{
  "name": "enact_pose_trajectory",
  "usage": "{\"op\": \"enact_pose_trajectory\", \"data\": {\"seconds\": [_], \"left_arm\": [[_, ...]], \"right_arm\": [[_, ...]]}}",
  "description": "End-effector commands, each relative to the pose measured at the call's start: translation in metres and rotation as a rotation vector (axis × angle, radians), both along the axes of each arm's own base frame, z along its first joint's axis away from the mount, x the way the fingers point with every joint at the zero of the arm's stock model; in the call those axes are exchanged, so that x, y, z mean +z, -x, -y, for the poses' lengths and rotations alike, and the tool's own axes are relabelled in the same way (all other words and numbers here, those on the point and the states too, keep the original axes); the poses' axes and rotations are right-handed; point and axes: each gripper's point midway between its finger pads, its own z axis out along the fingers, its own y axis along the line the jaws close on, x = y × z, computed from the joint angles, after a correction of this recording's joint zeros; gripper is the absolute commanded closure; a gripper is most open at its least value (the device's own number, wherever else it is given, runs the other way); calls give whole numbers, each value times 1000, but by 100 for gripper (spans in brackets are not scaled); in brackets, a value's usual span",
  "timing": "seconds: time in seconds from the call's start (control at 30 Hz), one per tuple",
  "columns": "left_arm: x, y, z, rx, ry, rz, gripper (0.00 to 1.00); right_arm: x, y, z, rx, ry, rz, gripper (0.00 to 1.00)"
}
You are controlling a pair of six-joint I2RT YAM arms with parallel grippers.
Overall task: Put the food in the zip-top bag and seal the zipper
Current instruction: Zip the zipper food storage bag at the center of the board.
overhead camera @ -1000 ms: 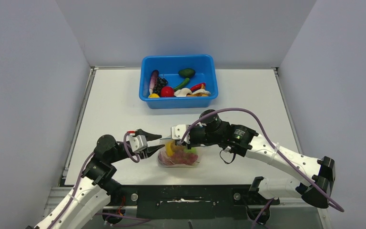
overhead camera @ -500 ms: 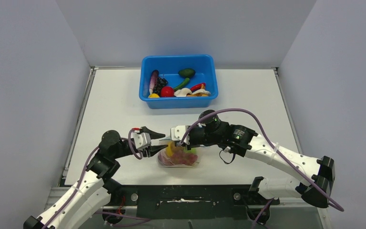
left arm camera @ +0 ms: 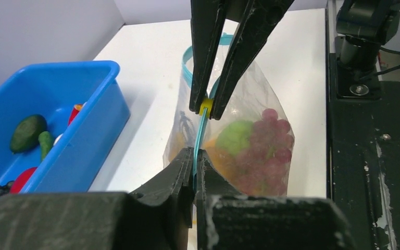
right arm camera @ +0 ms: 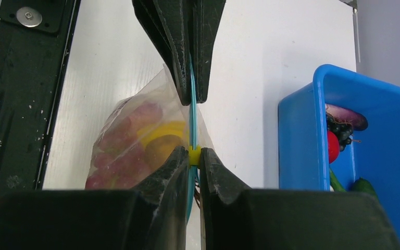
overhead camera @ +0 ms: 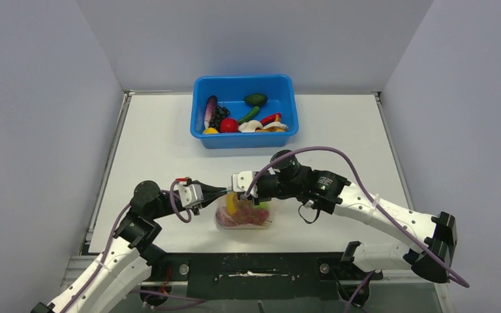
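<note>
The clear zip-top bag (overhead camera: 248,218) lies near the table's front edge, between the two arms. Inside it is food: reddish-purple grapes (left arm camera: 268,146), a green apple (left arm camera: 237,136) and yellow pieces (right arm camera: 161,136). The teal zipper (left arm camera: 202,130) runs taut between the two grippers. My left gripper (left arm camera: 194,156) is shut on the zipper's near end, at the bag's left corner (overhead camera: 224,192). My right gripper (right arm camera: 194,155) is shut on the small yellow slider (left arm camera: 205,107) further along the strip. The two sets of fingertips face each other a short way apart.
A rigid blue tub (overhead camera: 244,139) stands at the back middle of the table. It holds more toy produce, among them an avocado (overhead camera: 256,99) and a red piece (overhead camera: 229,125). The black base plate (left arm camera: 375,135) borders the table's near edge close to the bag.
The left gripper, open a second ago, has stayed at the bag's corner and shut on the zipper. The right gripper has kept its hold and its place.
</note>
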Motion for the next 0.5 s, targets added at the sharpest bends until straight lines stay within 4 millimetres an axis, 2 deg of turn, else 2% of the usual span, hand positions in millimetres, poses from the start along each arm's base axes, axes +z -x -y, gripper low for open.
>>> {"op": "enact_pose_trajectory", "data": {"seconds": [0.0,0.4,0.47], "left_arm": [[49,-7,-14,98,56,172,100],[57,-18,-41,267,-10,225,100],[59,-25,-50,330,-15,230,100]], "right_arm": [[15,-15,18,-94,-10,6,100],[18,-22,58,-216,7,2,100],[18,-22,64,-235,9,3,100]]}}
